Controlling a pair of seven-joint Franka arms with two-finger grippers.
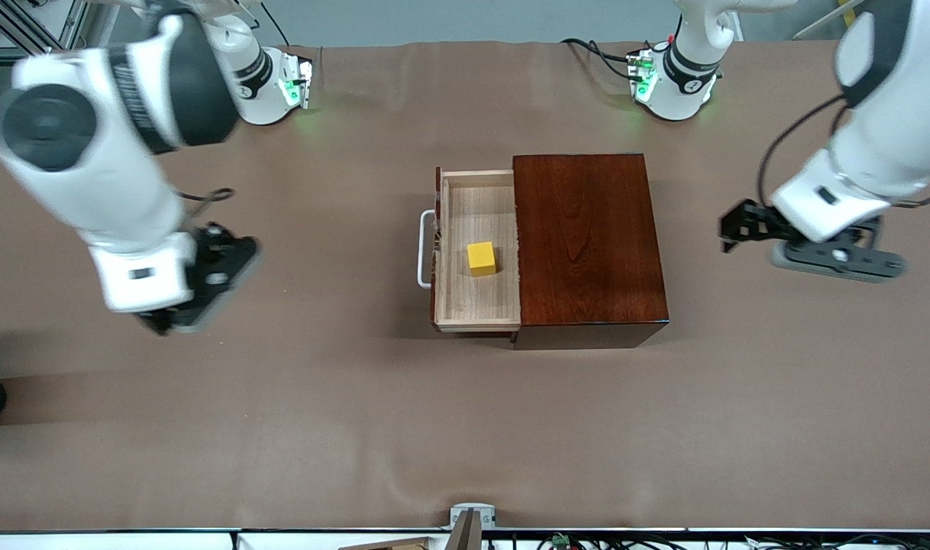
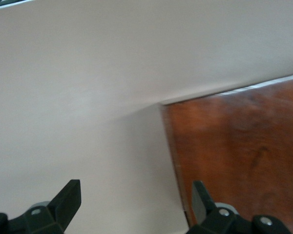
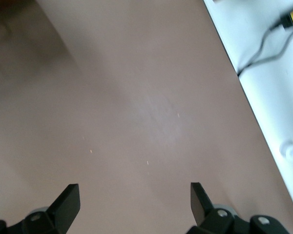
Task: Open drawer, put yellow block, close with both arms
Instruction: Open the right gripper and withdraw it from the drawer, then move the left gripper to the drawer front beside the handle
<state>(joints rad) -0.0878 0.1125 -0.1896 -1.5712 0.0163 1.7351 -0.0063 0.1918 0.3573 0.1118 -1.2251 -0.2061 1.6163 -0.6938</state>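
Observation:
The dark reddish-brown wooden box (image 1: 587, 237) stands mid-table. Its pale wood drawer (image 1: 476, 305) is pulled out toward the right arm's end, with the white bar handle (image 1: 424, 248) at its front. The yellow block (image 1: 481, 257) lies in the drawer. My left gripper (image 1: 731, 229) is open and empty, over bare table beside the box at the left arm's end. The left wrist view shows its gripper (image 2: 136, 204) and a corner of the box top (image 2: 234, 146). My right gripper (image 1: 205, 286) is open and empty over bare table, well away from the handle. It also shows in the right wrist view (image 3: 134, 204).
Brown cloth (image 1: 358, 428) covers the table. Both arm bases (image 1: 274, 84) stand at the edge farthest from the front camera. A small mount (image 1: 471, 521) sits at the nearest edge. The right wrist view shows a white border (image 3: 263, 73) with a black cable (image 3: 263, 48).

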